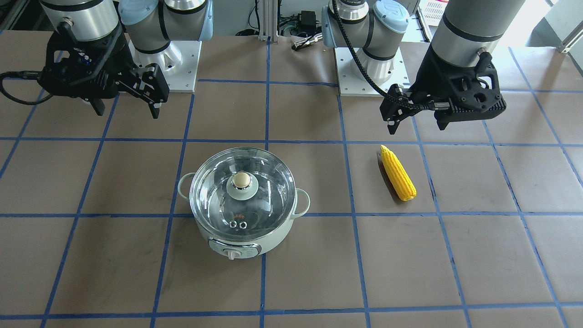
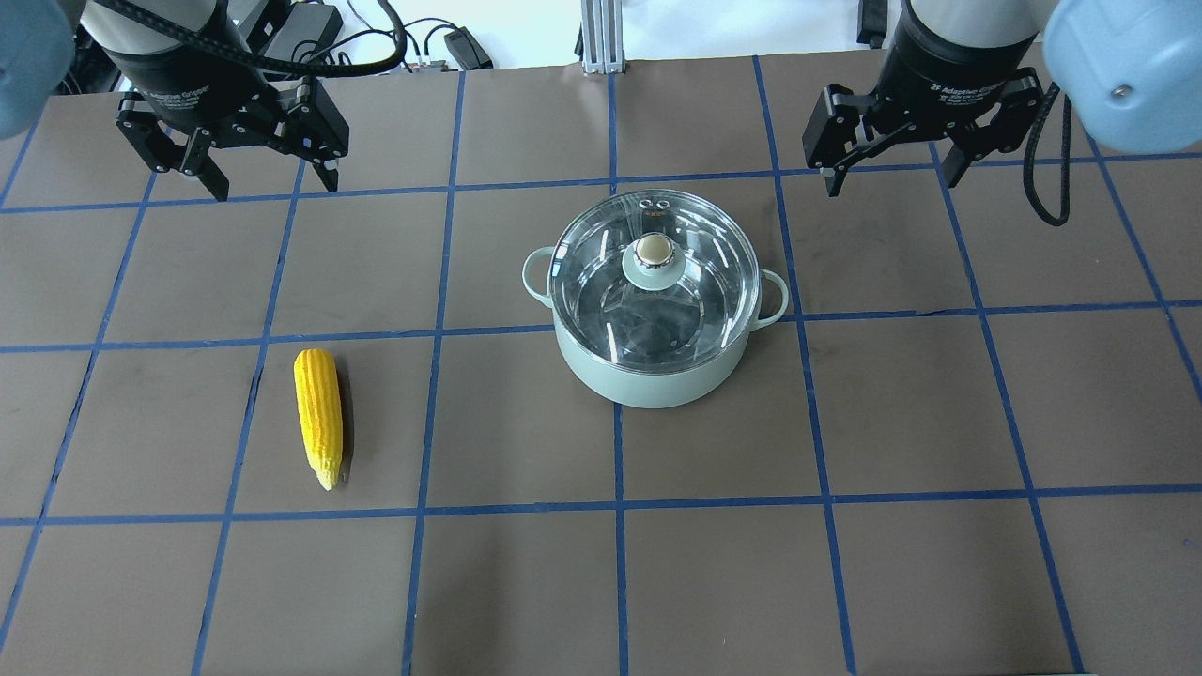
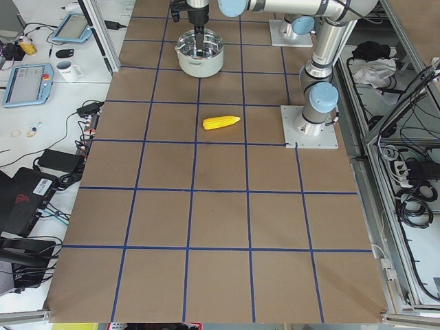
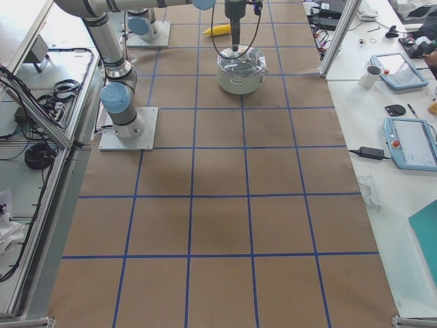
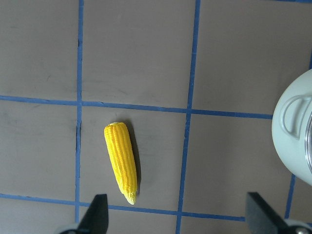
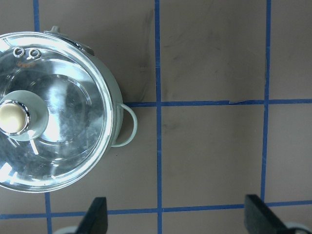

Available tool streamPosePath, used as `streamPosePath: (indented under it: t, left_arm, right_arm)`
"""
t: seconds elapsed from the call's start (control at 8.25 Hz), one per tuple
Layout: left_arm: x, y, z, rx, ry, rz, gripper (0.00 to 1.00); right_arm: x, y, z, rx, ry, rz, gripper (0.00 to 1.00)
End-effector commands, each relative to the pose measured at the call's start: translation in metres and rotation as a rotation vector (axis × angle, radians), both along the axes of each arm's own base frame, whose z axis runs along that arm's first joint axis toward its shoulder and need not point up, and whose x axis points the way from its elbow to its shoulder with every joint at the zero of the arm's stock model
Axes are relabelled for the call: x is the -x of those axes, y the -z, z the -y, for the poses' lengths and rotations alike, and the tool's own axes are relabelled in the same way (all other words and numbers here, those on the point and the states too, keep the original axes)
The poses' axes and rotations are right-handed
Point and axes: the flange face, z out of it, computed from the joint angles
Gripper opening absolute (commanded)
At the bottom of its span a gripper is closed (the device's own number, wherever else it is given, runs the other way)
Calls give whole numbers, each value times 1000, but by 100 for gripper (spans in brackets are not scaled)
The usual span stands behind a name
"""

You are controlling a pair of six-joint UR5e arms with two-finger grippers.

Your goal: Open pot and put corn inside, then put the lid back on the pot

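Note:
The mint-green pot point(image 2: 648, 380) stands mid-table with the glass lid point(image 2: 601, 282) on it, gold-beige knob point(image 2: 654, 250) on top. It also shows in the front view point(image 1: 246, 239) and the right wrist view point(image 6: 109, 87). The yellow corn point(image 2: 317, 416) lies flat on the table on my left side, apart from the pot, and also shows in the front view point(image 1: 398, 173) and the left wrist view point(image 5: 121, 161). My left gripper point(image 2: 275, 188) is open and empty, raised behind the corn. My right gripper point(image 2: 892, 183) is open and empty, raised behind and to the right of the pot.
The brown table point(image 2: 845, 563) carries a blue tape grid. Both arm bases point(image 1: 364, 68) stand at the robot's edge. Side benches hold tablets point(image 4: 410, 140), a mug point(image 4: 371, 76) and cables.

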Motion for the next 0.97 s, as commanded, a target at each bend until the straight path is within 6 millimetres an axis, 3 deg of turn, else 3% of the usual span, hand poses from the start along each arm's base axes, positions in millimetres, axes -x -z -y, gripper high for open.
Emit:
streamPosePath:
  t: [0.0,0.12,0.36,0.48,0.61,0.73,0.85]
  left_arm:
    - [-80,23,7,-48,-142,-16,100]
    - [-114,41,5,-80,-213,-35,100]
    - [-123,101,3,-57,-166,-44,100]
    - [-122,139,0,-56,-166,-45,100]
    - [-119,174,-8,-111,-174,-56,100]
    - [-118,205,-11,-166,-192,-68,100]
    - [-116,235,-3,-203,-201,-116,100]
  right_arm:
    - [0,2,3,-4,1,0,100]
    - [-1,2,5,-4,-1,0,100]
    - [-1,2,5,-2,1,0,100]
    - [-1,2,14,0,7,0,100]
    - [-4,-3,37,6,10,2,100]
    - [-23,9,58,-9,18,29,100]
    - [-71,37,68,-9,24,55,100]
